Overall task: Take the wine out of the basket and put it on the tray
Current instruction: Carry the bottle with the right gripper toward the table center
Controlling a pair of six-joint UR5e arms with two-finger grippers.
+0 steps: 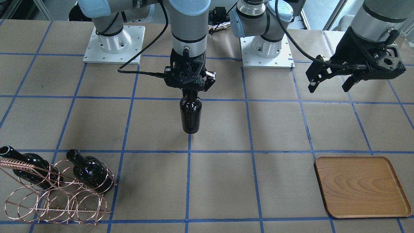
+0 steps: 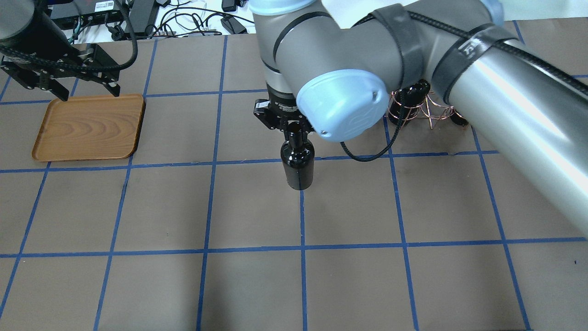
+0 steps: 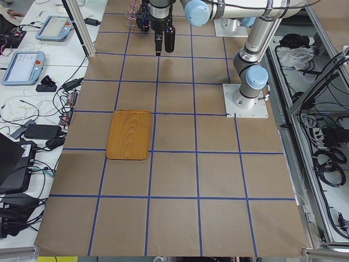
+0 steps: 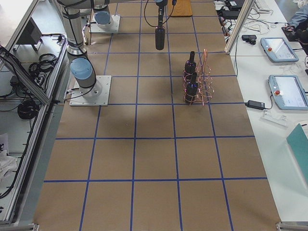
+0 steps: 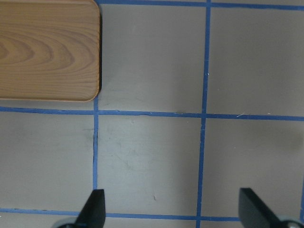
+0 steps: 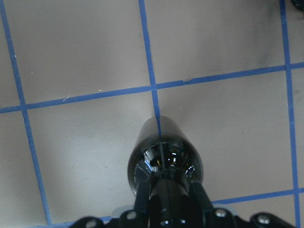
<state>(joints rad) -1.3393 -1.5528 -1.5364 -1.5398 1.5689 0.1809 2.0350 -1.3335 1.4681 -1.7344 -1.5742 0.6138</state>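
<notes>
While the wine [image 1: 190, 114] hangs upright below it, the right claw [image 1: 191, 93] clamps its neck.

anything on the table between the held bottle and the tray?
Nothing: overhead view shows only bare brown paper with blue tape lines between the wine and the tray.

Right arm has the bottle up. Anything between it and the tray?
Nothing stands on the table between the wine in the right gripper and the tray. Only the open left gripper hangs raised near the tray.
</notes>
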